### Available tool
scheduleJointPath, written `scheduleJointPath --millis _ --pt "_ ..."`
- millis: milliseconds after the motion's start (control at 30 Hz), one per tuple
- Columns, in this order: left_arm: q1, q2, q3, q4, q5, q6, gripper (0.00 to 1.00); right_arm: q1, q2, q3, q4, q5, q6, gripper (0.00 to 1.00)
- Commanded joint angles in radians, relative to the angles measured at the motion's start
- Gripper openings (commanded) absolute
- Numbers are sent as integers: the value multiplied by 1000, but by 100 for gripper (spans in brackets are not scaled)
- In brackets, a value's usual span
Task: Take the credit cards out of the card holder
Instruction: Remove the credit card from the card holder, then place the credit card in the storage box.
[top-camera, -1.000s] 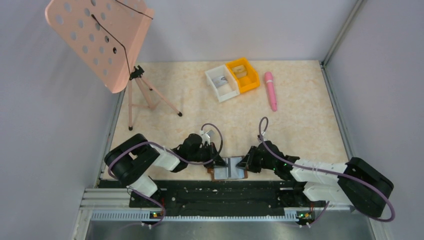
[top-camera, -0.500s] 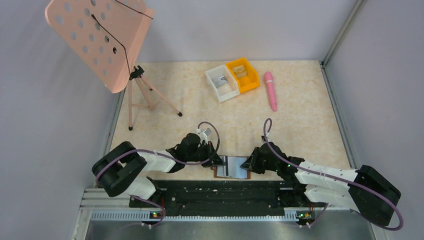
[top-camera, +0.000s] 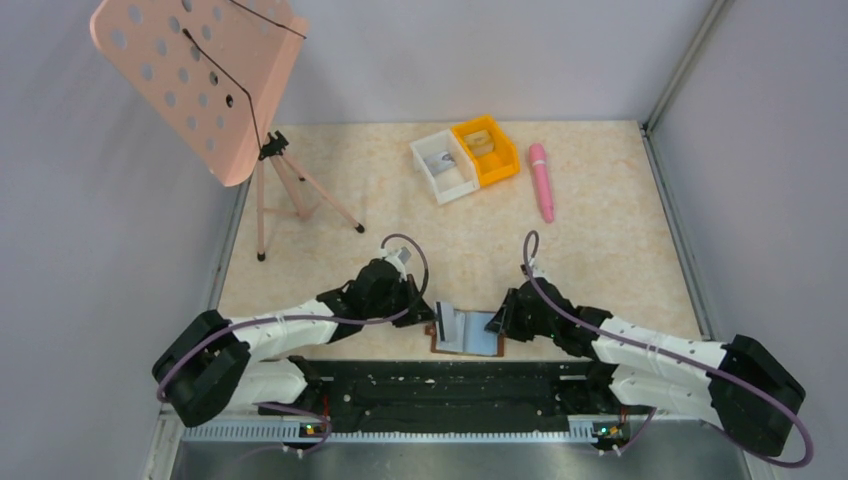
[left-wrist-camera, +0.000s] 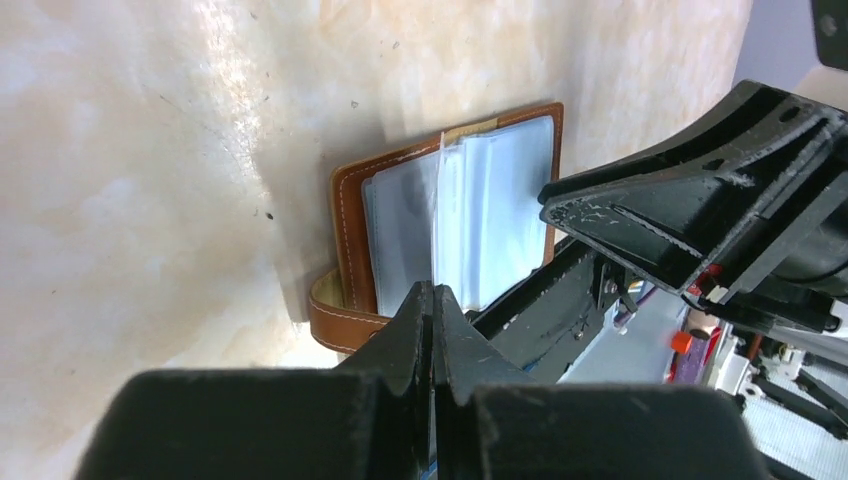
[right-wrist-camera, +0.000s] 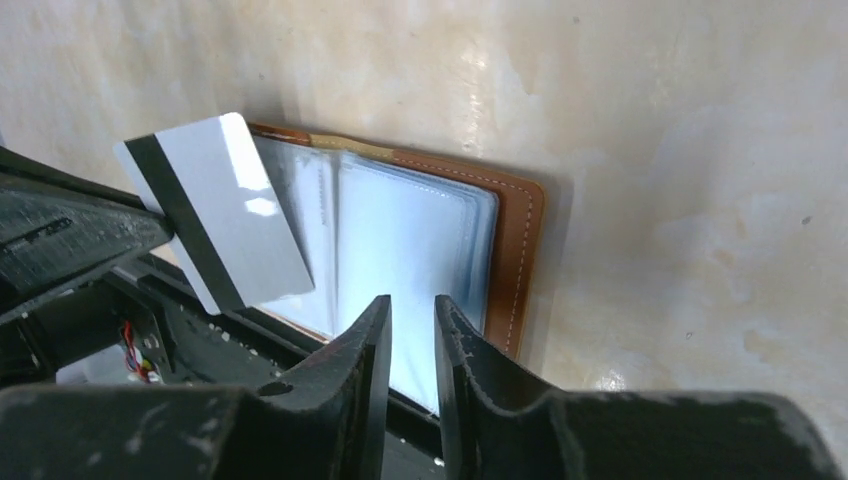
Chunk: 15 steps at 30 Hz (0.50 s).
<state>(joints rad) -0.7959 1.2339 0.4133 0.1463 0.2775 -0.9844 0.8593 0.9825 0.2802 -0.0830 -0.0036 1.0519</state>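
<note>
Left arm swung outward; left hand pinches 1 credit card, seemingly free of card holder, open at worktop near edge. Right hand narrowly parted, empty. Next: set card aside.

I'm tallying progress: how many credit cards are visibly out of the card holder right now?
1. The credit card is pinched in the left fingers, by the open card holder's left edge. More may sit hidden inside its sleeves.
</note>
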Motion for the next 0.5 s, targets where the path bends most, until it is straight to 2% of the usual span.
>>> scheduleJointPath --millis 0,100,167,267,367,467 --pt "0 -87 84 -141 -93 25 0 -6 -63 126 -61 58 -177 27" --pt "4 -140 111 -187 -94 15 0 -6 -87 200 -36 52 -308 39" --pt "4 -174 126 -197 -98 10 0 -4 -94 251 -49 76 -396 41" --pt "5 -238 137 -164 -90 58 0 -6 -126 298 -36 98 -441 45" --pt "5 -277 146 -160 -119 106 0 -6 -138 369 -46 50 -467 50" --pt "12 -312 178 -245 -195 47 0 -4 -111 426 -60 -60 -552 56"
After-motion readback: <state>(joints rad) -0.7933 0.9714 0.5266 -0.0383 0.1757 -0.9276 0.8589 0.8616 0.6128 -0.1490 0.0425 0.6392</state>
